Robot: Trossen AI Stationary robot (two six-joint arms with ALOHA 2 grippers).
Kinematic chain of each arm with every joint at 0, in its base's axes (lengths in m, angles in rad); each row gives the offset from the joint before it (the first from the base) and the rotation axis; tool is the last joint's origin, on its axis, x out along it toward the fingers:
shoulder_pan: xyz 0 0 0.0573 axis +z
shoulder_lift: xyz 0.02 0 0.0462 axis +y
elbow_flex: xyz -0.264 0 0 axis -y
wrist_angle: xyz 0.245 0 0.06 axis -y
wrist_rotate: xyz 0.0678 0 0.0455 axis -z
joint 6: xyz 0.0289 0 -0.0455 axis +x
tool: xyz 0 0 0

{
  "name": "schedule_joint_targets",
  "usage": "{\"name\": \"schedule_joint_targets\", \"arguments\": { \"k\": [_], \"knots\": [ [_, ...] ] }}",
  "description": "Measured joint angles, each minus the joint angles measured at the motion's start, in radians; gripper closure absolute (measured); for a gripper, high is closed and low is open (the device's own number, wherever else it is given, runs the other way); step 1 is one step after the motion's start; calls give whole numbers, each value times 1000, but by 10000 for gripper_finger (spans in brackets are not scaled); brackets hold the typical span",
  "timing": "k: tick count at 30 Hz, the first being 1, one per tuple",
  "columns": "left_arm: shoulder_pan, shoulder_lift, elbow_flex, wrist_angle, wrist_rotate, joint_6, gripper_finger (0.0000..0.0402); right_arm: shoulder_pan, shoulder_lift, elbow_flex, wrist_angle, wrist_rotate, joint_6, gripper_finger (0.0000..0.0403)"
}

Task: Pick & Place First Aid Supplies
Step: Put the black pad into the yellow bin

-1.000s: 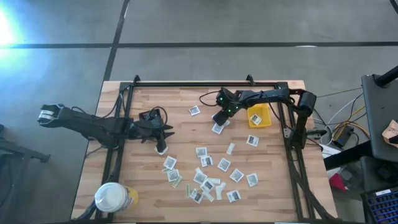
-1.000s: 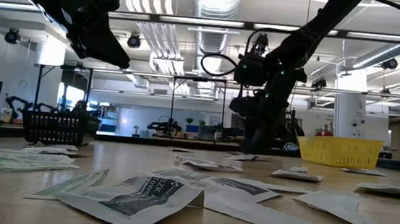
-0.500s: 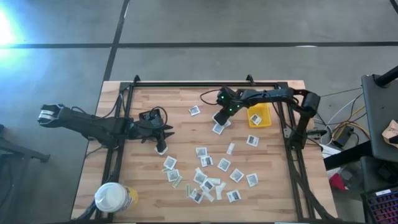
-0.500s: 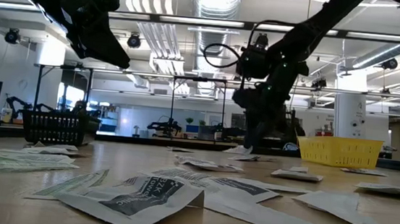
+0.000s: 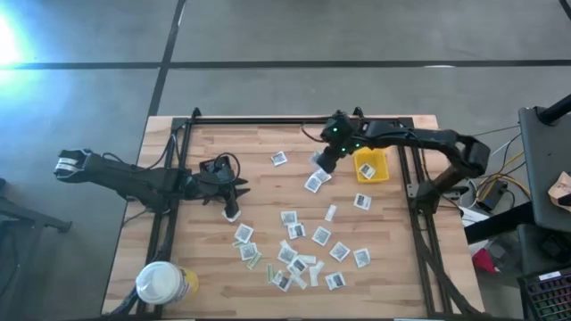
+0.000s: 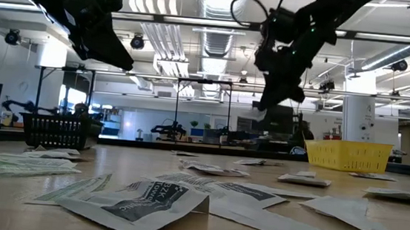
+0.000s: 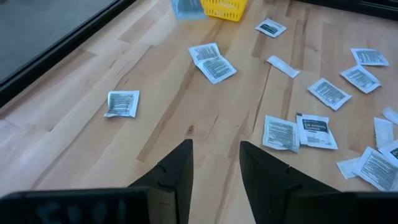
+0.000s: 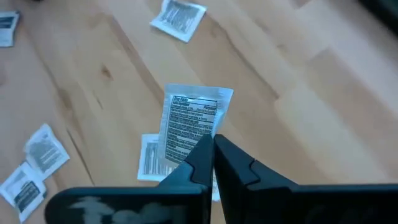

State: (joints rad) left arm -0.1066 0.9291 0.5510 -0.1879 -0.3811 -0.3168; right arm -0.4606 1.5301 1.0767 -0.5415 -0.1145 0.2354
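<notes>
Wooden table [image 5: 214,259] seen from above. A yellow bin [image 5: 372,165] sits near the far right edge, a white-lidded yellow tub [image 5: 163,284] at the near left corner; flat white packets [image 5: 303,254] with dark grey centres lie scattered between them. The right gripper [image 5: 323,159], fingers clenched, grasps one packet [image 8: 191,123] by its edge, lifted above the table just beside the bin; its small printed text is unreadable. The left gripper [image 5: 230,194] hovers at left, fingers parted, grasping nothing.
</notes>
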Motion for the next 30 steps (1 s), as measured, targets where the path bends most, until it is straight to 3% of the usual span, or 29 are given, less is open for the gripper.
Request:
{"name": "schedule_joint_targets", "arguments": {
  "k": [12,24,30],
  "knots": [
    [0,0,0,1,-29,2,278,0,-212,-2,-174,273,-12,394],
    [0,0,0,1,-36,2,278,0,-301,-35,-296,442,23,394],
    [0,0,0,1,-36,2,277,0,-341,-106,-334,456,76,394]
  ]
}}
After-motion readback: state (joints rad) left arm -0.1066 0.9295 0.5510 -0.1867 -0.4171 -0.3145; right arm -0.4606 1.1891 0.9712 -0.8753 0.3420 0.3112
